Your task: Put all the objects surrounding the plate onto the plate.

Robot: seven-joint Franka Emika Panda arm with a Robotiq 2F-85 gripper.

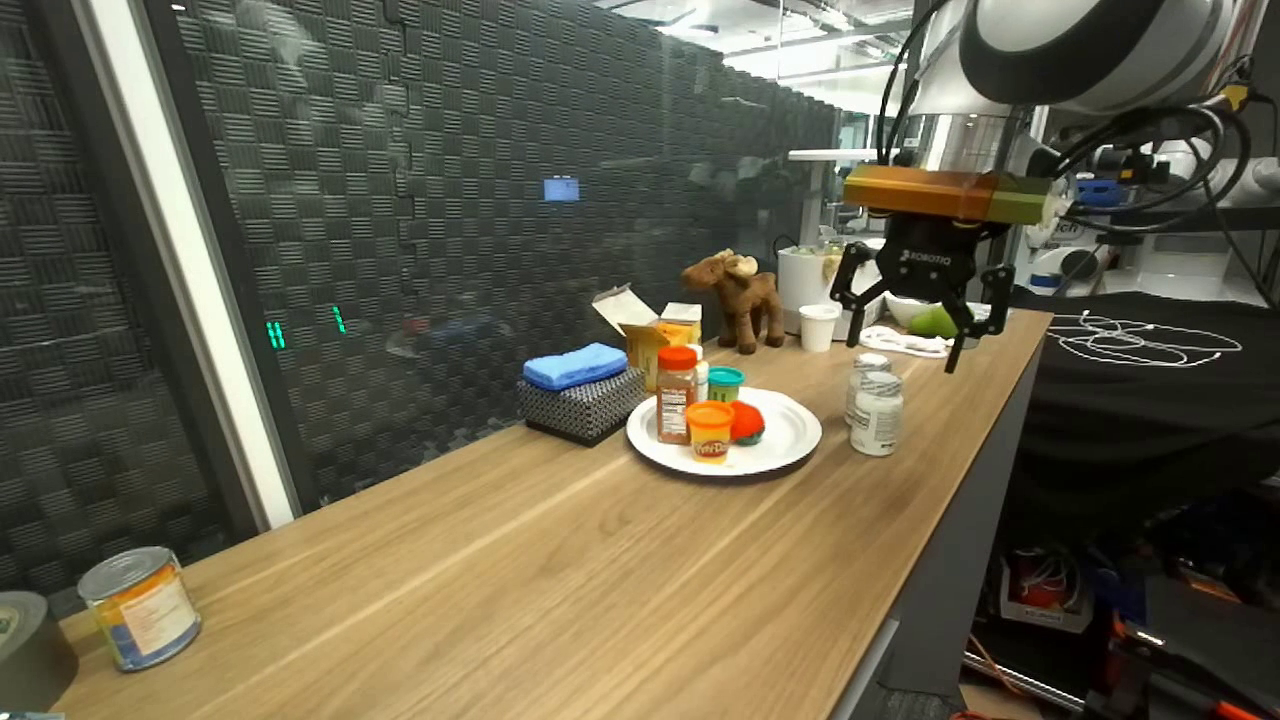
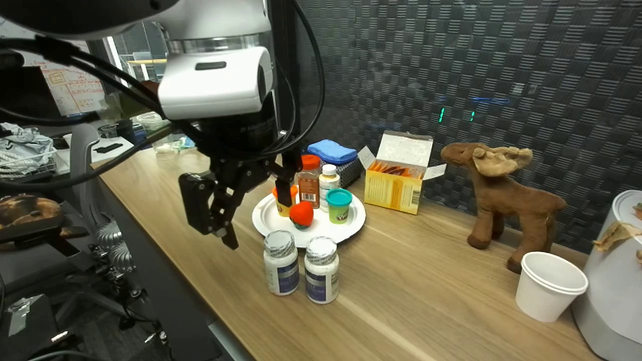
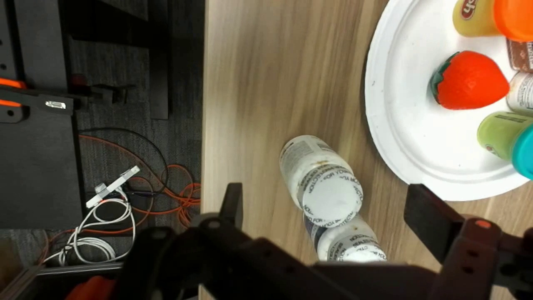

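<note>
Tool [image 1: 903,356], jaws wide apart; empty.

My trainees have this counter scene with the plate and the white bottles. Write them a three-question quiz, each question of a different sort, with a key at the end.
1. How many white bottles stand on the counter off the plate?

2. True or false: the strawberry rests on the plate.

3. Choose one. The gripper is:
(a) open
(b) shut on the strawberry
(c) shut on a white bottle

Key:
1: Two.
2: True.
3: a.
</note>
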